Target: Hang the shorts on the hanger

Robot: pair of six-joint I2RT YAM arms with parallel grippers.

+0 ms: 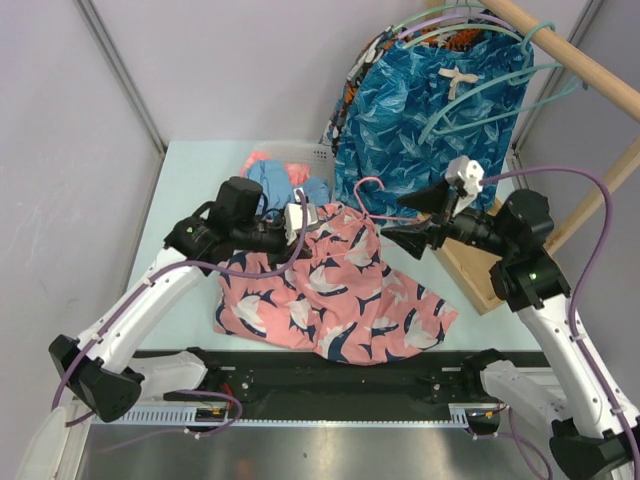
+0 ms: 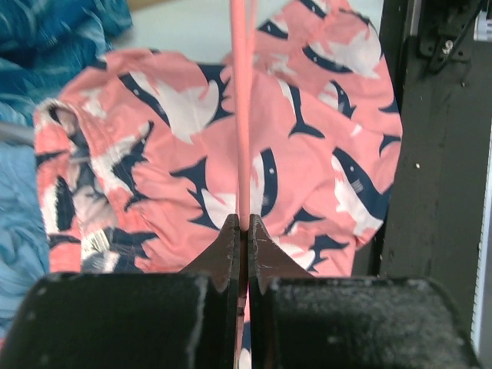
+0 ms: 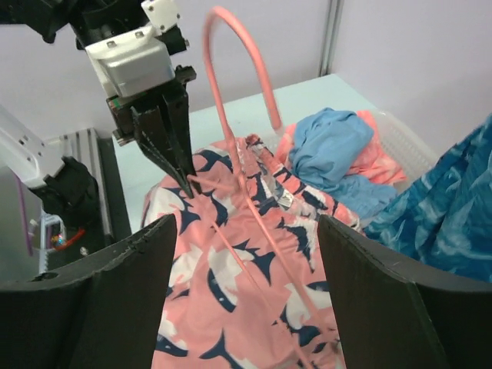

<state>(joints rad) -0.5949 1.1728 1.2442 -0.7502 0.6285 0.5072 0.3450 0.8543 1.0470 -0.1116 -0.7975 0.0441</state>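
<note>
Pinching one pink hanger [image 2: 243,115], left hand [image 2: 244,224] clamped, right hand [image 1: 395,220] spread wide, one shorts [image 1: 340,290] underneath

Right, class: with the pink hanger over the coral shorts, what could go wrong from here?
1. The left gripper pinches the thin pink hanger with its fingertips only; it may twist or slip.
2. The right gripper is open, holding nothing; the coral shorts lie loose and might stay behind on a lift.
3. The blue leaf-print shorts hang close; the hanger could snag them.
</note>
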